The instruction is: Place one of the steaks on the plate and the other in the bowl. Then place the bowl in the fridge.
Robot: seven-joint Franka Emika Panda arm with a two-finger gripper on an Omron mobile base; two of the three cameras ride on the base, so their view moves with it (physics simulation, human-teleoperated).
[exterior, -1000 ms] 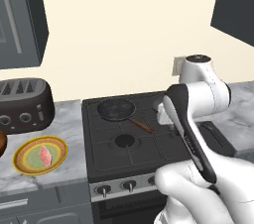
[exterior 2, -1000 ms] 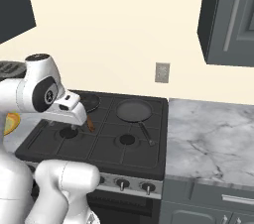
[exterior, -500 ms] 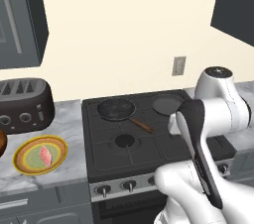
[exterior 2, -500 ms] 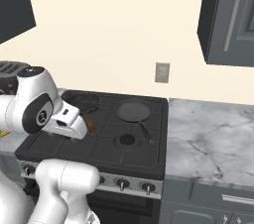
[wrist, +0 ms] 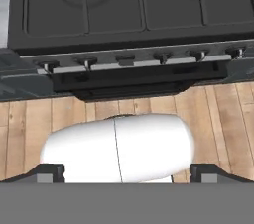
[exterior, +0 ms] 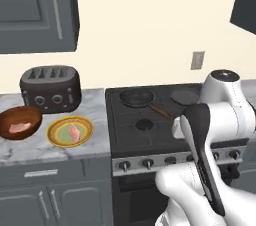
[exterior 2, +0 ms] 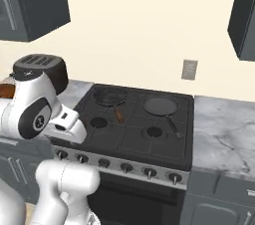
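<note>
Black stove [exterior: 165,120] dead centre, skillet [exterior: 136,97] on its back left burner. Left of the stove on the marble countertop [exterior: 95,115]: toaster [exterior: 50,87], then wooden bowl [exterior: 19,122] with one steak [exterior: 18,128] in it, plate [exterior: 70,131] beside it carrying the other steak [exterior: 74,132]. Fingers [wrist: 49,172] spread wide, holding nothing, pointed down at the floor in front of the stove.

We see the bowl [exterior: 20,122] as dark, polished wood with a soft sheen, and the plate [exterior: 70,131] as smooth glazed ceramic. The surface [exterior: 95,120] looks like grey-veined marble, lightly glossy. The stove [wrist: 134,7] just ahead of the tool [wrist: 127,172] is matt black with brushed-metal knobs [wrist: 163,58]. Below it the floor [wrist: 218,114] shows pale wood planks. The toaster [exterior: 50,87] looks like dark, satin plastic.
</note>
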